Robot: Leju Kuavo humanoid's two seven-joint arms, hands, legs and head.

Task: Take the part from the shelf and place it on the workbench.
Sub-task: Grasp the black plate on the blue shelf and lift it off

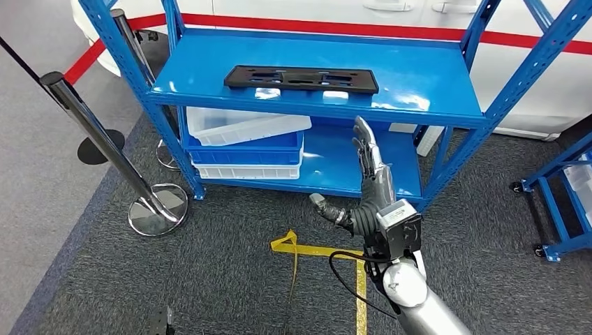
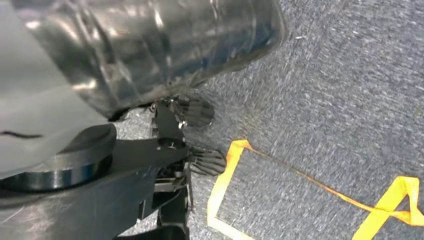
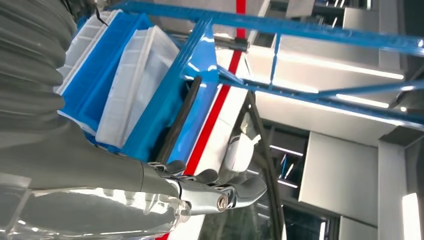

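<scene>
A flat black plastic part (image 1: 301,79) with cut-outs lies on the top board of the blue shelf (image 1: 419,77). My right hand (image 1: 366,185) is raised in front of the shelf, below and a little right of the part, fingers straight and spread, thumb out to the side, holding nothing. In the right wrist view the part (image 3: 179,120) appears edge-on on the shelf board, beyond my fingers (image 3: 210,192). The left wrist view looks down at grey carpet with yellow tape (image 2: 222,180).
Stacked white and blue bins (image 1: 244,143) sit on the lower shelf board at left. Two chrome barrier posts (image 1: 105,143) stand left of the shelf. Yellow floor tape (image 1: 361,276) crosses the carpet. A second blue rack on wheels (image 1: 565,202) stands at right.
</scene>
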